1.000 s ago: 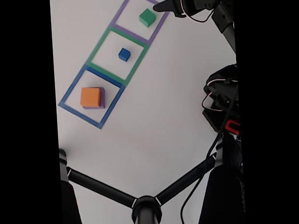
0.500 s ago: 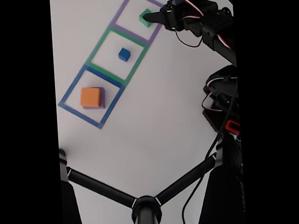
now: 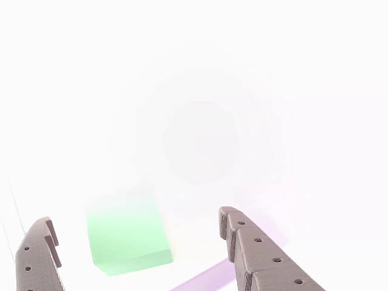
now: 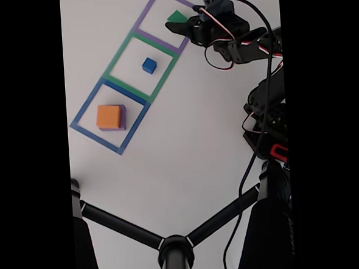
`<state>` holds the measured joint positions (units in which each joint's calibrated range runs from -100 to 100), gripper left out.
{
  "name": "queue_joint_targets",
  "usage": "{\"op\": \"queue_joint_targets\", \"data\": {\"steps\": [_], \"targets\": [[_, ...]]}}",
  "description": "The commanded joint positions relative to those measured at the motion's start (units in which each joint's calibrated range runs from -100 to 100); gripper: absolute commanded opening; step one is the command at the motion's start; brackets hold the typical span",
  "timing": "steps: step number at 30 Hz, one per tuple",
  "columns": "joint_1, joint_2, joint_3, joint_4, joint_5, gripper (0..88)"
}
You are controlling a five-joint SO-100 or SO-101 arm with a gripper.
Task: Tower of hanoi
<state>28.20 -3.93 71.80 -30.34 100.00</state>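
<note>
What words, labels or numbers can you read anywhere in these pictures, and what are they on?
None can be read. The green cube, blue cube and orange block are unmarked, the taped squares carry no writing, and the red tag on the arm base is too small to read.

The arm [image 4: 247, 42] reaches forward, its fingers [image 3: 254, 254] spread apart.
</note>
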Motion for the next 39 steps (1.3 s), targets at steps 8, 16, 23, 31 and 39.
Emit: {"op": "queue_joint_targets", "data": {"steps": [8,16,23,31,39], "targets": [[-1.55,12.77,-3.89,-16.71,0.0,30.4],[-2.32,17.13,-6.53,-19.54,0.0,27.2],[-2.89,18.66,-6.62,-20.68,0.0,22.3],[-3.95,18.9,-5.71,-21.4,0.0,17.6],[-4.81,18.9,-5.89,-21.48,0.0,10.8]]}}
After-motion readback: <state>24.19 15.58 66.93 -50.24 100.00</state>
